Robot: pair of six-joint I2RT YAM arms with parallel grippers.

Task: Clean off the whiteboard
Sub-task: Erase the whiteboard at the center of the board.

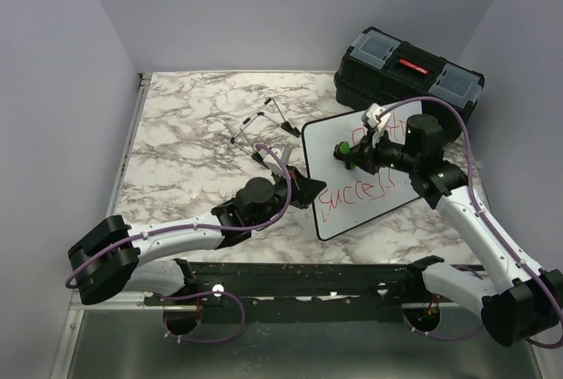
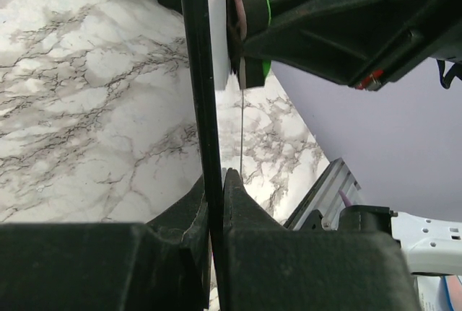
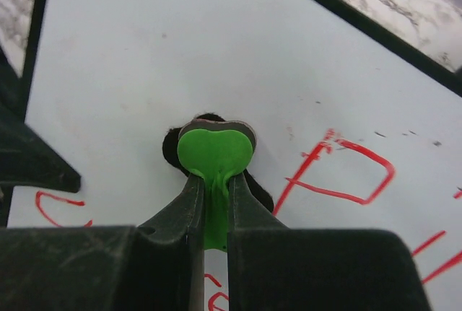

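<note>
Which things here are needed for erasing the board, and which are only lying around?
For the job:
whiteboard, gripped at its edge by the left claw
green eraser in the right claw, against the board

Just lying about:
black toolbox
wire easel stand

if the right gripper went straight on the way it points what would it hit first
The whiteboard: the green eraser held in the right gripper seems pressed against its white face, left of the red writing.
</note>
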